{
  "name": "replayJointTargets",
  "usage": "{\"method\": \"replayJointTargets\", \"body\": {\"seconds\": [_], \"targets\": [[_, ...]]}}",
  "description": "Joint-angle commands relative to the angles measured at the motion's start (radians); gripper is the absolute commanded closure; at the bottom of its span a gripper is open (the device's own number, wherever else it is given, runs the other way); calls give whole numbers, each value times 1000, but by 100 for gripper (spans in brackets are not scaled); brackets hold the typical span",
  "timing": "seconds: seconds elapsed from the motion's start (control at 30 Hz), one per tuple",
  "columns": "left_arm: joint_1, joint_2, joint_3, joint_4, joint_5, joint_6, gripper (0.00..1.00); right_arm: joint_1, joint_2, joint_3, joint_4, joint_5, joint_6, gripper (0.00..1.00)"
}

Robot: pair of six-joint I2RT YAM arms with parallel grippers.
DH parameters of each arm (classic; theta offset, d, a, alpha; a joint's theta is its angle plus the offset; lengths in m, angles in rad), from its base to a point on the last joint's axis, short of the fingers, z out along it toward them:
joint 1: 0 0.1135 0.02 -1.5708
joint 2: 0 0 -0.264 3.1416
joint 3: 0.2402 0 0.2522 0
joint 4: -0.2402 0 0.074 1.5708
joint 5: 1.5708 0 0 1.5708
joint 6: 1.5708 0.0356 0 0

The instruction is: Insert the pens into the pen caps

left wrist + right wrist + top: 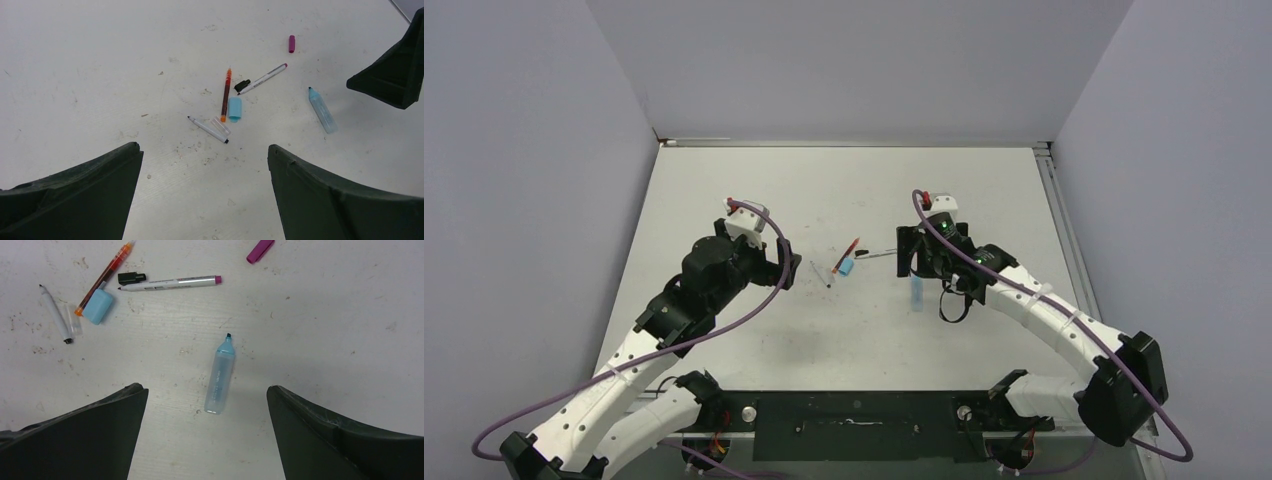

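Both sets are open and hold nothing. My left fingers [75,200] are spread wide over the bench [100,60], left of the pen clutter. My right fingers [345,440] are also spread wide and empty. They hang over the blue highlighter [220,374], which lies alone and uncapped with its tip pointing far, framed between them in the wrist view.

The rest sits in a loose cluster left of the highlighter:
- The orange-red pen [226,95] has the blue cap [234,109] just beside one end; I can't tell if they touch.
- The black cap [242,85] is just beside the tip of the white pen [262,78].
- The magenta cap [291,43] lies apart, past that pen's magenta end.
- The short white pen [207,129] has a clear cap [220,126] lying against it.

No pen is capped, so the task looks to be at the start.

Handling guess: everything is light, stiff plastic. The round barrels will likely roll or skid on the smooth bench if nudged. The thin pens lie flat and are hard to get under, so I should pinch straight down across the barrel.

The highlighter is the fattest and the easiest to pick up. I'd grip it mid-barrel, leaving the tip end clear. The blue cap is stubby, so I'd hold it near the closed end with the mouth free. If pen and cap are out of line, the cap probably pops out of the pinch.
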Motion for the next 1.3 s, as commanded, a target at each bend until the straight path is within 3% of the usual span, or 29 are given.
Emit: {"method": "replayJointTargets", "body": {"seconds": [0.0, 0.63, 1.27], "targets": [[-8, -16, 8, 21, -14, 9, 4, 15, 45, -15, 8, 24, 43, 6], [-18, -3, 8, 19, -13, 11, 4, 20, 232, -41, 105, 44, 140, 0], [-22, 18, 10, 16, -20, 13, 4, -39, 393, -46, 177, 81, 211, 26]]}}
